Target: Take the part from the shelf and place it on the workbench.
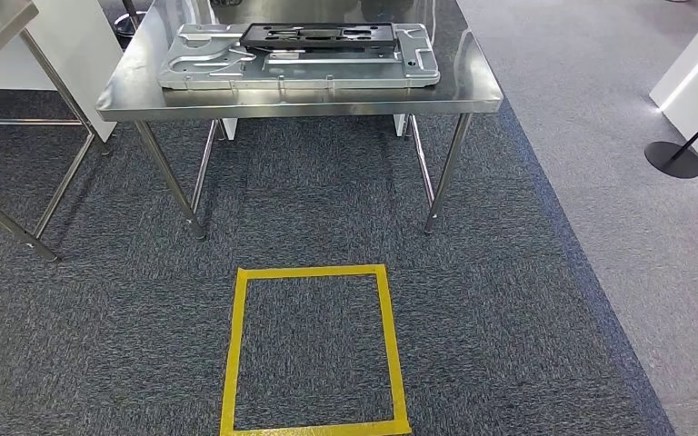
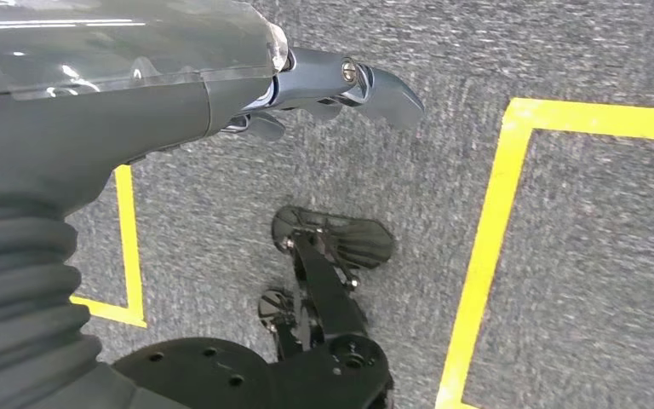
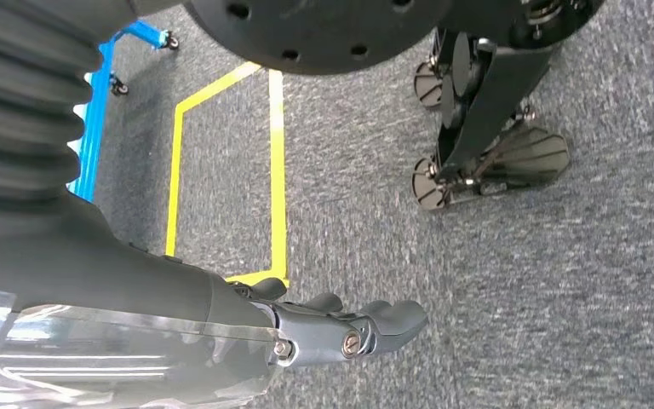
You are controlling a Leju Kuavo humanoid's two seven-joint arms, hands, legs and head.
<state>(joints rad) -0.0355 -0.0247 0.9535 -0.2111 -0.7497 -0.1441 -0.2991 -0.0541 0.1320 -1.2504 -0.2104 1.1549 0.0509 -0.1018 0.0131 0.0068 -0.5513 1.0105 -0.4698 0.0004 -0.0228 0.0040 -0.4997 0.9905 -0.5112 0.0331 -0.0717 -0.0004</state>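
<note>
A steel workbench (image 1: 309,98) stands ahead of me in the head view. On it lies a large silver stamped metal plate (image 1: 227,65), and a black frame-shaped part (image 1: 318,36) rests on the plate's far side. My left hand (image 2: 324,94) hangs beside my body above the grey carpet, fingers loosely apart and holding nothing. My right hand (image 3: 341,328) hangs the same way over the carpet, with nothing in it. Both hands are well away from the workbench.
A yellow tape square (image 1: 314,271) marks the carpet in front of the workbench. A second steel table (image 1: 0,18) stands at the left. A black stanchion base (image 1: 673,159) sits at the right by a white panel. A blue wheeled frame (image 3: 94,111) is behind me.
</note>
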